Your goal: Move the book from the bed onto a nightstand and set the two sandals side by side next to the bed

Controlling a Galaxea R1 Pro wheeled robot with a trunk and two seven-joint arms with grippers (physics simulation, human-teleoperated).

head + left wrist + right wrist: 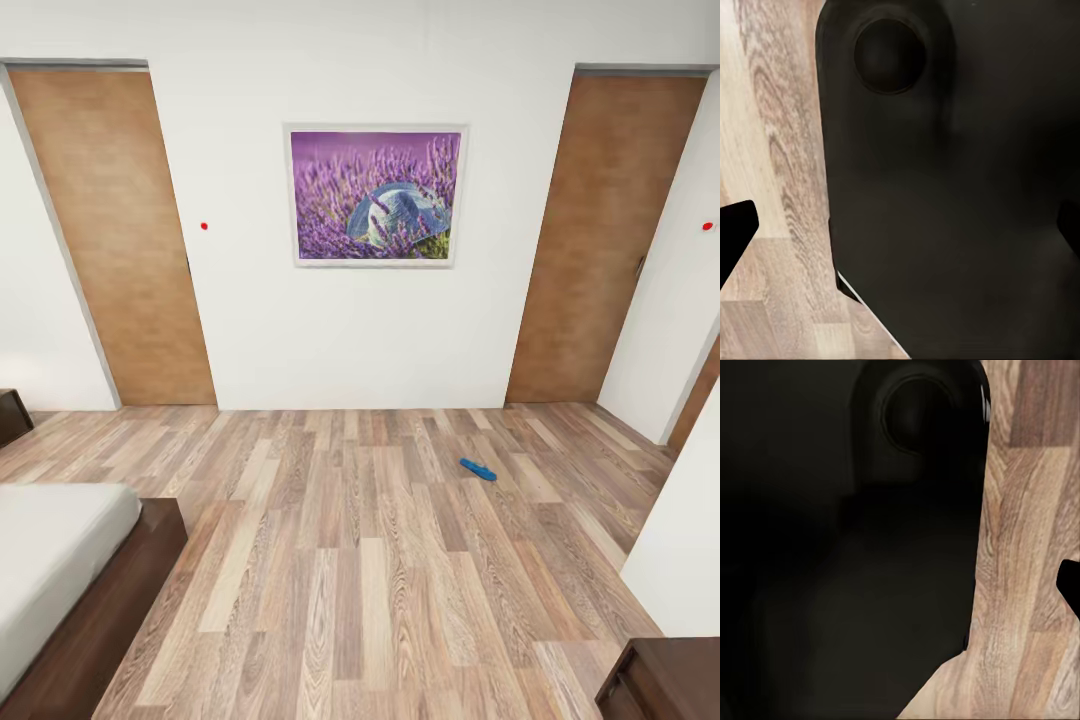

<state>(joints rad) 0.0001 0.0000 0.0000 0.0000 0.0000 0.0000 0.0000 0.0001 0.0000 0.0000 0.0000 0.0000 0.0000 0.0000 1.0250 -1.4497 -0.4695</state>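
Note:
One bright blue sandal [478,469] lies flat on the wood-plank floor, right of centre and well away from the bed. A corner of the bed [60,560], off-white mattress on a dark brown frame, shows at the lower left. The book is out of view. A small dark brown wooden piece [12,415] sits at the left edge beyond the bed; I cannot tell if it is the nightstand. In the left wrist view my left gripper [900,225] has its fingertips [735,229] wide apart over the robot's dark body. My right gripper [900,585] shows one fingertip [1069,585] far out.
Ahead is a white wall with a framed lavender picture [376,195] between two brown doors [115,230] [610,230]. A white wall corner [685,540] juts in at the right. Dark wooden furniture [660,680] sits at the bottom right.

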